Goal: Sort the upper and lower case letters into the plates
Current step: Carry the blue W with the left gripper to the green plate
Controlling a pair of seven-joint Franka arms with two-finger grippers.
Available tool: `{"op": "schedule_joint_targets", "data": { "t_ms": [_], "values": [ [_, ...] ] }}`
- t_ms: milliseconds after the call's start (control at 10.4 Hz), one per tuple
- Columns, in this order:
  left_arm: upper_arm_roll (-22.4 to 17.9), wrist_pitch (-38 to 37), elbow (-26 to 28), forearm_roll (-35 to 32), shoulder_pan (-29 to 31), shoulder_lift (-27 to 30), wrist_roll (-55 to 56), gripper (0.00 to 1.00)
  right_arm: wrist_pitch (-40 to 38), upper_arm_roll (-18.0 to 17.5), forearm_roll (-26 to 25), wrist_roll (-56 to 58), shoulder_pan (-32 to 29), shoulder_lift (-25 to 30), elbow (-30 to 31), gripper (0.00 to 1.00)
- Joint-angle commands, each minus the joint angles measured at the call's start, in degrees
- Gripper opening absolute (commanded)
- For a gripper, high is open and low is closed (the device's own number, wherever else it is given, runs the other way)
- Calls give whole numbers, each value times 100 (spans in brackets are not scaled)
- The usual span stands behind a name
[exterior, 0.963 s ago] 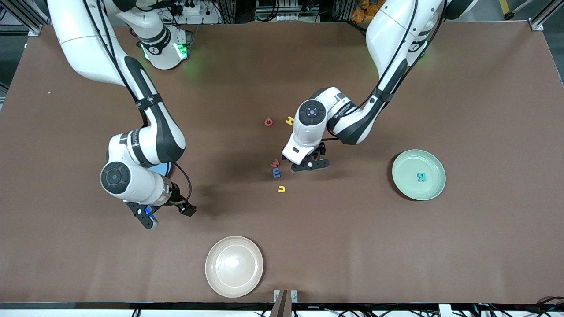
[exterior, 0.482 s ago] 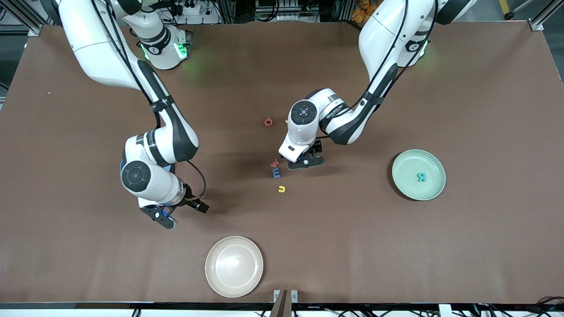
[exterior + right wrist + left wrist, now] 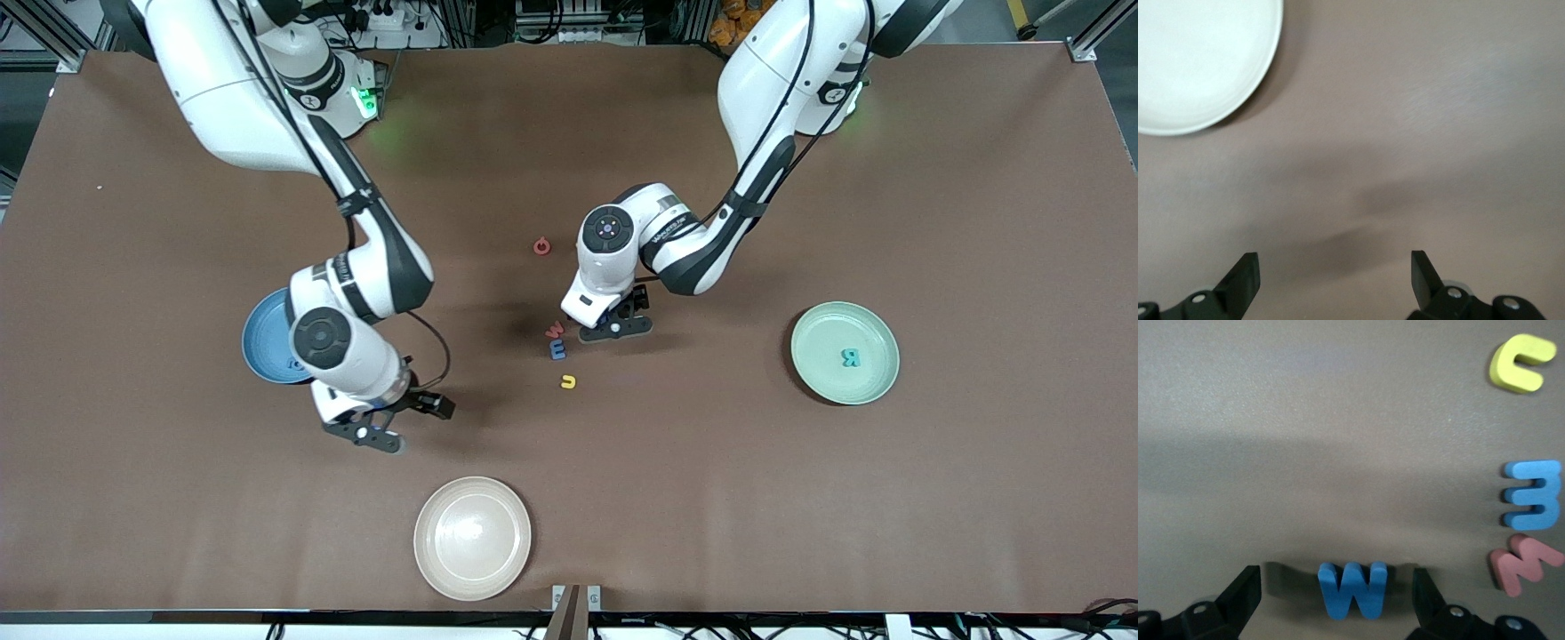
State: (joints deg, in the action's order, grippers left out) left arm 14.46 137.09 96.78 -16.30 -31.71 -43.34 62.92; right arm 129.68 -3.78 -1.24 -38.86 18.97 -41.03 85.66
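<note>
Lying flat between the left end effector's [image 3: 1335, 600] parted fingers, blue W [image 3: 1353, 588] stands crosswise.

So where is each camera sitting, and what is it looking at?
Front view: high up across the table, facing both robots; shows both arms, the left pincer, the right pincer, the sky blue plate and the mint green plate.
Left wrist view: on the left arm's wrist, looking down at the table; its open fingertips straddle a blue W.
Right wrist view: on the right wrist, looking down at the table and part of the cream plate; open fingertips show.
Shared: the cream plate is in the front and right wrist views.
</note>
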Motion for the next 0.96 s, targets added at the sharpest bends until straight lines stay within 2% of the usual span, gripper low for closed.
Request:
{"op": "schedule_joint_targets", "data": {
  "t_ms": [0, 193, 289, 385, 482, 578, 867],
  "values": [
    [-49, 81, -45, -207, -72, -43, 220, 86, -39, 0, -105, 72, 159, -265, -409, 100],
    [-49, 90, -63, -207, -81, -52, 229, 72, -74, 0, -87, 54, 229, -274, -550, 100],
    [-49, 90, -63, -207, -107, -52, 229, 60, -66, 0, -70, 37, 238, -300, -559, 100],
    [-58, 99, -63, -294, -107, -52, 220, 39, -57, 0, -69, -24, 238, -396, -620, 100],
    [-49, 99, -54, -443, -107, -43, 229, 7, -40, 0, -69, -147, 299, -484, -673, 100],
    [-49, 90, -54, -444, -90, 0, 229, 0, -13, 0, -78, -339, 317, -555, -682, 100],
    [-49, 46, -10, -462, 321, 412, 124, 0, 22, -9, -61, -639, 344, -678, -857, 100]
  ]
}}
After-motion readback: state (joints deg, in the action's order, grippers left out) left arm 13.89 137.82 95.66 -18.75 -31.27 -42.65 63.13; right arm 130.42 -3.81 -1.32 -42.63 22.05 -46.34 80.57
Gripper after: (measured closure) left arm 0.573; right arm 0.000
